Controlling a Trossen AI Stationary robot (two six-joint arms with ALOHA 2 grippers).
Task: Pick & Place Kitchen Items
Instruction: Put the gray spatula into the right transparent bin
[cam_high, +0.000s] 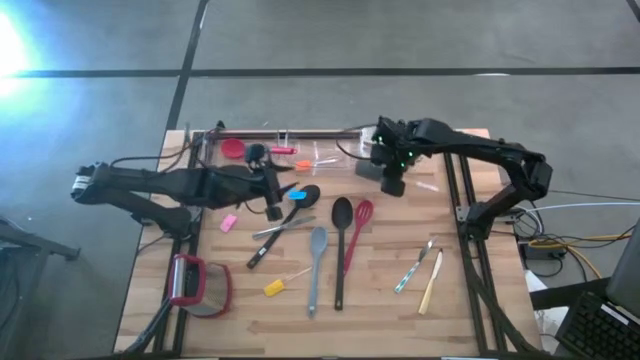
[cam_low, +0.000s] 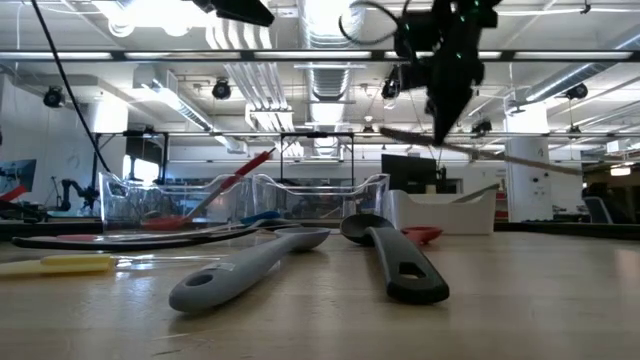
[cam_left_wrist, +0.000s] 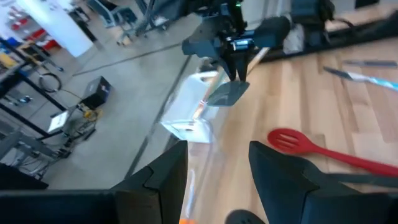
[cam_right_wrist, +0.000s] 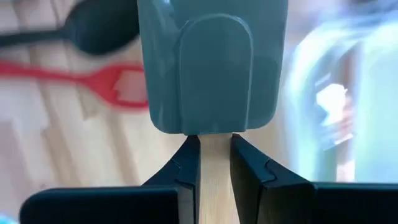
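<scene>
Wooden counter (cam_high: 470, 300) under an open workshop ceiling. Clear tub (cam_low: 320, 195) and white tub (cam_low: 445, 212) along the far edge. Right gripper (cam_right_wrist: 214, 163), raised near the far edge, fingers pinching the grey spatula (cam_right_wrist: 211, 68) by its wooden handle. Left gripper (cam_left_wrist: 217, 168) beside the black spoons (cam_high: 341, 245), fingers spread, nothing between them. Red slotted spatula (cam_high: 358, 232) lies mid-counter.

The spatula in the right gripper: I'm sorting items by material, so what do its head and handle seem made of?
The spatula, clamped in the right gripper: its head looks like matte grey silicone or soft plastic, smooth and moulded. Its handle looks like pale, unvarnished wood, though plastic can't be excluded.
</scene>
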